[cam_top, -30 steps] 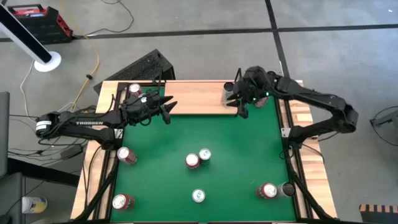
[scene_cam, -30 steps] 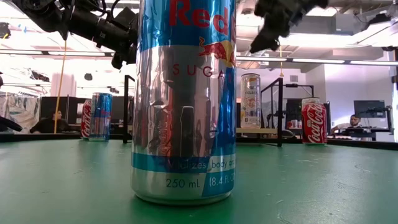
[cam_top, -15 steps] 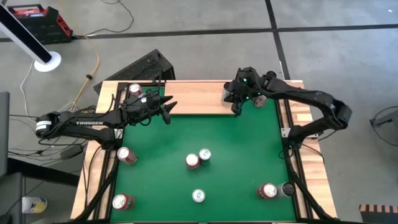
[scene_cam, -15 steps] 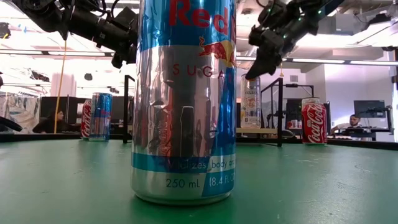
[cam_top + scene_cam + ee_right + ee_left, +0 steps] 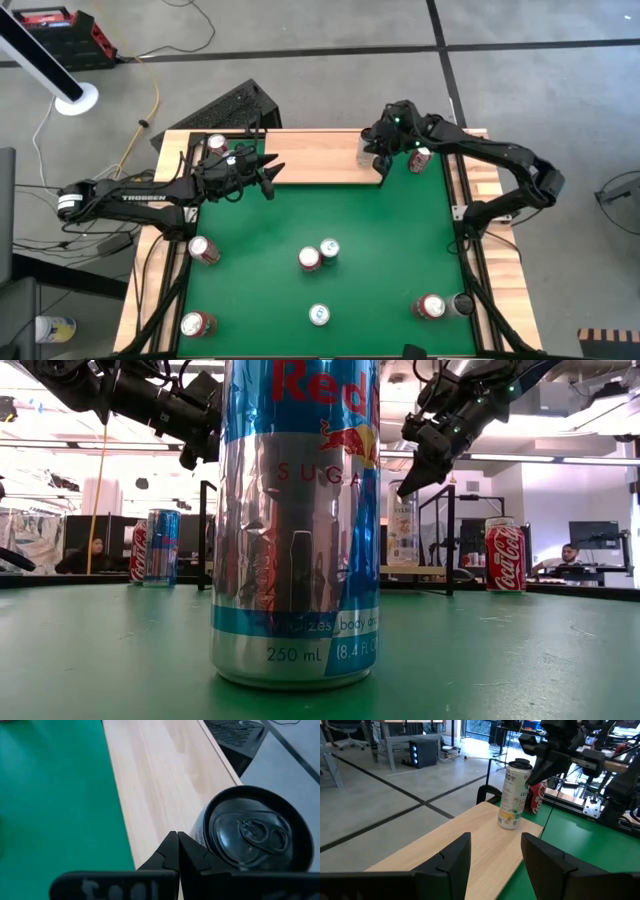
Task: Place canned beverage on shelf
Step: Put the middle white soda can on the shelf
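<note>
A pale canned beverage with a dark top stands upright on its base at the right end of the shelf, a light-wood board along the table's far edge. My right gripper is shut and slants down just beside the can's top, on its near side. My left gripper hangs level over the shelf's left part, open and with nothing between its fingers, pointing along the board toward the can. My right gripper holds nothing between its shut fingers. They stand close by the can's upper side; whether they touch it, I cannot tell.
A red can stands on the green table right of the shelf. More cans are scattered over the table, and one stands by the shelf's left end. A tall blue-and-silver can fills the low view.
My right gripper has shut, come down and tipped further downward, ending close beside the can's top. The can has stayed upright in its place on the shelf.
</note>
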{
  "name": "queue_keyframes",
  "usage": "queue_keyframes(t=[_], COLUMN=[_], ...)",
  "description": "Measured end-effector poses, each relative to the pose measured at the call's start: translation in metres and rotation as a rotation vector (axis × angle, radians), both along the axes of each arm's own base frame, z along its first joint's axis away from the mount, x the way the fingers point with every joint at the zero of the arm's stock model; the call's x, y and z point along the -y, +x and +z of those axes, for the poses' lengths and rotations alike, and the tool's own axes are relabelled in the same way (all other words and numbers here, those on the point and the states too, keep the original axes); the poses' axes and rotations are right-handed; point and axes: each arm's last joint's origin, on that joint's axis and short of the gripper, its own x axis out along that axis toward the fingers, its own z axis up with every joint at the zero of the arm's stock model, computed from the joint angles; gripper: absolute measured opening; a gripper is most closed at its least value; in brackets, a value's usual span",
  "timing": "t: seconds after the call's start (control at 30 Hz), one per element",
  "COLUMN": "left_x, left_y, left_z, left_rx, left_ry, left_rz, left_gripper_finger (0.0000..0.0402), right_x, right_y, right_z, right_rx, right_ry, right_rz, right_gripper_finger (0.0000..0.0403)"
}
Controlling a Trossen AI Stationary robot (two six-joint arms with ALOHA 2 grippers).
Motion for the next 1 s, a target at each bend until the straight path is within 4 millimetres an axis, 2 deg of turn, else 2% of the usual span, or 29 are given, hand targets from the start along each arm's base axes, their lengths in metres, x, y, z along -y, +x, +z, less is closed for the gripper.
queue_keyframes(t=[0.53,0.73,0.83,1.0], left_x=[0.0,0.0,0.0,0.0], left_y=[0.0,0.0,0.0,0.0], left_z=[0.0,0.0,0.0,0.0], left_rx=[0.0,0.0,0.0,0.0], left_ry=[0.0,0.001,0.001,0.001], left_rz=[0.008,0.008,0.008,0.008], left_gripper_finger=[0.0158,0.0158,0.0158,0.0158], right_x=[0.019,0.024,0.022,0.012], right_y=[-0.014,-0.012,-0.012,-0.011], right_z=[0.001,-0.001,-0.001,0.012], right_rx=[-0.037,-0.039,-0.059,-0.109], right_ry=[-0.115,-0.149,-0.11,-0.063], right_rz=[-0.023,-0.007,0.012,0.055], right_gripper_finger=[0.0018,0.0018,0.0018,0.0018])
